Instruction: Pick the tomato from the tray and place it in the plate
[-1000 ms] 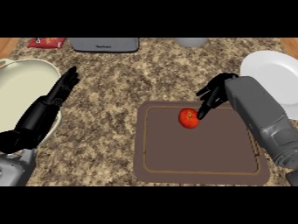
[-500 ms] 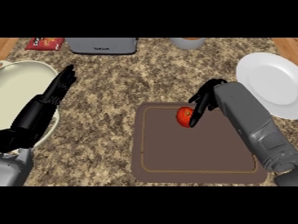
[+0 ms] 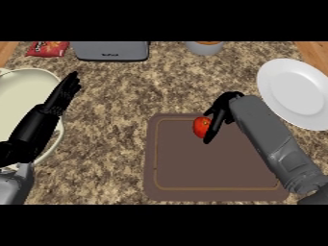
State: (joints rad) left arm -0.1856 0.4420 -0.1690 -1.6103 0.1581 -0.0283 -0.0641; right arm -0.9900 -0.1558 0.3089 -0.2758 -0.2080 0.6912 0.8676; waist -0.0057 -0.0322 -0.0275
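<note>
Tomato (image 3: 200, 126), round, on tray, right hand (image 3: 224, 106) reaching for it

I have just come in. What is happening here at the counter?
The robot's right hand is reaching for the small red tomato, which sits on the flat brown tray. The round white plate, to the right, does not yet hold it. The left hand rests open at the left, over a large cream bowl.

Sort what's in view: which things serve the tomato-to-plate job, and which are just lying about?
Job: tomato, tray, plate, right hand.
Lying about: cream pot, red packet, grey box, cup, resting left hand.
</note>
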